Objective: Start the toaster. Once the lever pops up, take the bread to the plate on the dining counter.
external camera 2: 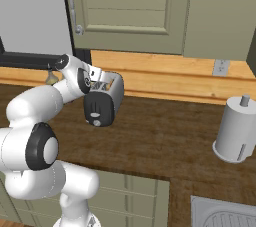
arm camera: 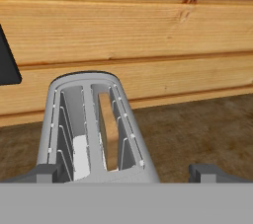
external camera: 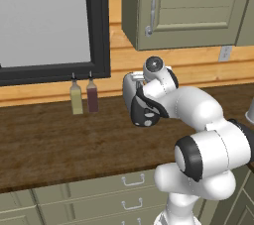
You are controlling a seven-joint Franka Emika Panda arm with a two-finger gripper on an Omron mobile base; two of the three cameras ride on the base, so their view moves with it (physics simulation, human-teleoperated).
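Observation:
The toaster point(external camera 2: 111, 92) stands on the wood counter against the plank wall, its black end panel point(external camera 2: 99, 110) facing the base. In the left base view my arm hides much of the toaster point(external camera: 132, 96). From above, the toaster point(arm camera: 91, 124) shows two slots, and the tan bread point(arm camera: 108, 134) stands in the right one. My gripper point(arm camera: 128, 171) hovers just over the toaster's near end, open, with one fingertip point(arm camera: 43, 172) on each side and nothing between them. The panel carries small light controls, but I cannot single out the lever. The plate and the dining counter are out of view.
Two slim bottles point(external camera: 76, 98) point(external camera: 92, 95) stand left of the toaster under a dark-framed window. A paper towel roll point(external camera 2: 234, 131) sits at the right, with a sink corner point(external camera 2: 225, 215) in front of it. Wall cabinets point(external camera 2: 125, 11) hang above.

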